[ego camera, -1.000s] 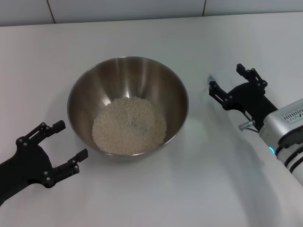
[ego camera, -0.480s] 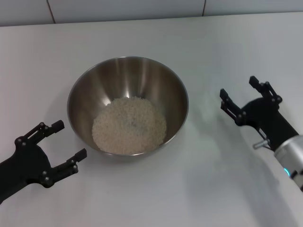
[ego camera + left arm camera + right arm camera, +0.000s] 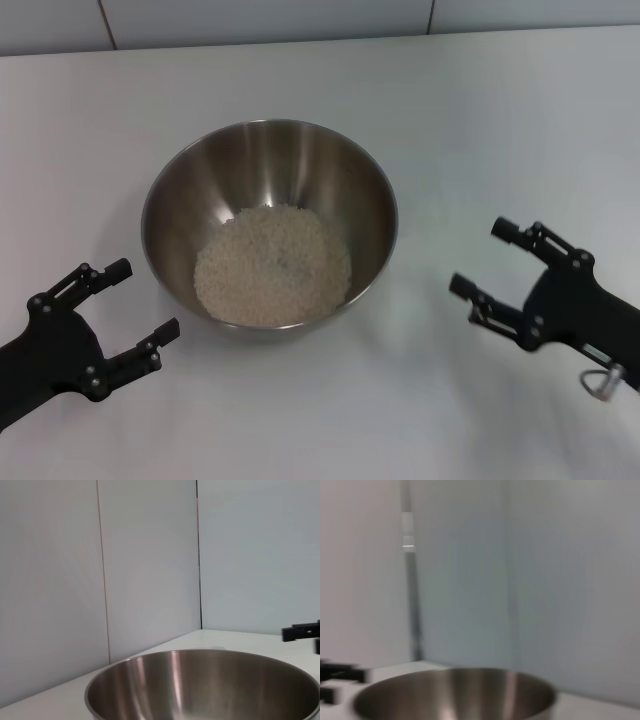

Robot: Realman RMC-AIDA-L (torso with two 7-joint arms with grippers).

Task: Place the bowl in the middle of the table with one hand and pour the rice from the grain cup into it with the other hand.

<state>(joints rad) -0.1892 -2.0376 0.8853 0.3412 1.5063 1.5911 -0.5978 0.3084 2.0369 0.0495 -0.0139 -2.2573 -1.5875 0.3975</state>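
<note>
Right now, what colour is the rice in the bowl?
Off-white, slightly beige. The rice lies inside the steel bowl; head view shows it best.

In the left wrist view the bowl (image 3: 200,685) is cut off by the lower edge, so its base and whatever lies inside are hidden. A black part of the far claw (image 3: 302,631) is clipped by the side edge. The right wrist view is blurred throughout: the bowl's (image 3: 455,692) rim is smeared, its lower half is cut away, and the dark shape (image 3: 337,680) at the edge cannot be made out clearly. In the head view both arms are cropped by the frame, behind the left claw (image 3: 140,310) and the right claw (image 3: 478,258). The grain cup cannot be found in any view.
</note>
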